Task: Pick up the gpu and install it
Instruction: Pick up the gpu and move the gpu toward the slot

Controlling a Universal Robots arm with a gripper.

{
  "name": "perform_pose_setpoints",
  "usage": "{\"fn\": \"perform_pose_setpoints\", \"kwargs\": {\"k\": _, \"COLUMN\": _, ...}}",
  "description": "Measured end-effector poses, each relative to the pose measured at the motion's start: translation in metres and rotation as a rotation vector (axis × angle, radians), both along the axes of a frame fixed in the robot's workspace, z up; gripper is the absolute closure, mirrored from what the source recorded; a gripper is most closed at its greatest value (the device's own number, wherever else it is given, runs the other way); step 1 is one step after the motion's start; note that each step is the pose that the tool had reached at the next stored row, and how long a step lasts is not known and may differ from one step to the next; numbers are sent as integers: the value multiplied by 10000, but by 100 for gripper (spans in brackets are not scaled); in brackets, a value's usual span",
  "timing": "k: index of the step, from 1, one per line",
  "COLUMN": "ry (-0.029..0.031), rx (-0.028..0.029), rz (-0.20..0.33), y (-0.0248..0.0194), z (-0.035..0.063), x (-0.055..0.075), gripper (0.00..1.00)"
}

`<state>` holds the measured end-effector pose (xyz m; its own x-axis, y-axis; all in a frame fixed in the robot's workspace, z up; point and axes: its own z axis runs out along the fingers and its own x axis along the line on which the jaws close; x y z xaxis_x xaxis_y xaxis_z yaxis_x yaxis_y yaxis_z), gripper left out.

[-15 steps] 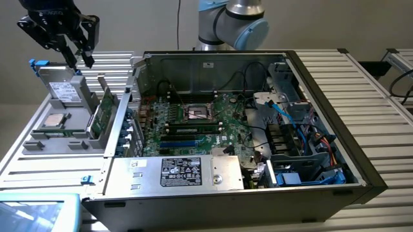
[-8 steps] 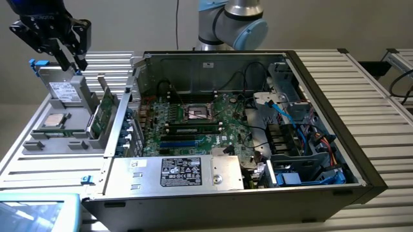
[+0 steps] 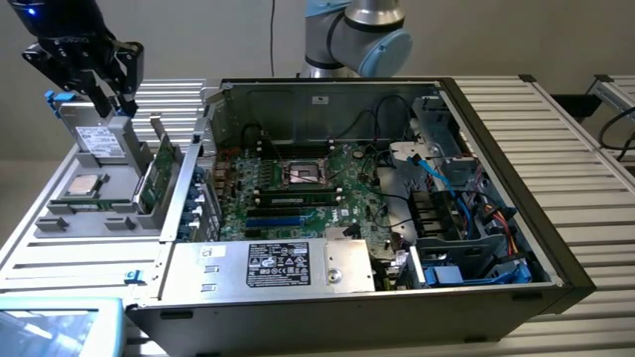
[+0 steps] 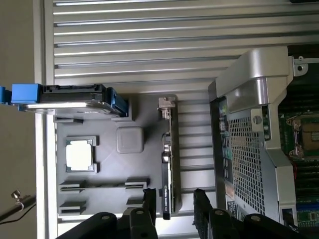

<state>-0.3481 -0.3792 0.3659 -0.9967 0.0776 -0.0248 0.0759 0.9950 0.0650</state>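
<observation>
Gpu on edge beneath open end effector

Soft, even room light. Inside the computer case shadow pools below the walls. Beside it the ribbed table glares pale, the processor looks perhaps overexposed, and the gpu stands dark, edge-on.

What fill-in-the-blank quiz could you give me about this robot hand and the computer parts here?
1. The gripper hovers over the grey tray with its jaws ___.
2. The green card stands on edge in the tray, on the exterior view's ___ of the computer case.
3. The drive in the tray bears a ___ label.
Missing words: open; left; white.
</observation>
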Motion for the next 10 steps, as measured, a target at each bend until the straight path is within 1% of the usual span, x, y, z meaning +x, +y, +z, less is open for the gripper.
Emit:
{"fn": "perform_pose_setpoints", "kwargs": {"k": 3, "ry": 0, "rx": -1, "rz": -37, "y": 0, "z": -54, "x": -18, "gripper": 56}}
{"fn": "perform_pose_setpoints", "kwargs": {"k": 7, "ry": 0, "rx": 0, "rz": -105, "y": 0, "z": -128, "x": -96, "gripper": 56}}
{"fn": "perform_pose_setpoints", "kwargs": {"k": 10, "ry": 0, "rx": 0, "rz": -189, "y": -1, "z": -181, "x": -121, "gripper": 56}}
